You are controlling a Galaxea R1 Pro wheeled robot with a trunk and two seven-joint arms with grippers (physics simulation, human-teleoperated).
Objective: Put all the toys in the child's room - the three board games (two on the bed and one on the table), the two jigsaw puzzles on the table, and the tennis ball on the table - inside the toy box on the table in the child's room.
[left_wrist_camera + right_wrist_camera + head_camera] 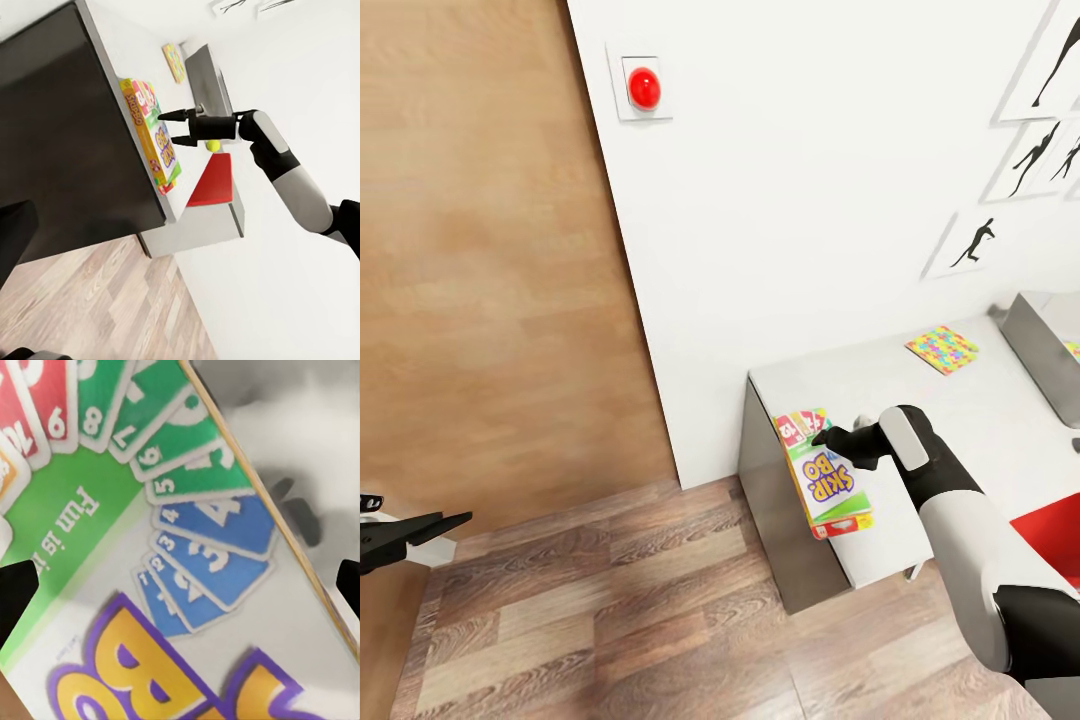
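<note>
Right gripper (830, 440) poised over the SKIP-BO board game (825, 475), pick-up pending.
Its jaws stood wide, empty, directly above the box at the table (960, 400) edge; the judged next move was descending, then closing across the box.

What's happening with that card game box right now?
Right gripper fingers open above SKIP-BO box at table edge. Left gripper idle. Nothing blocking.
</note>
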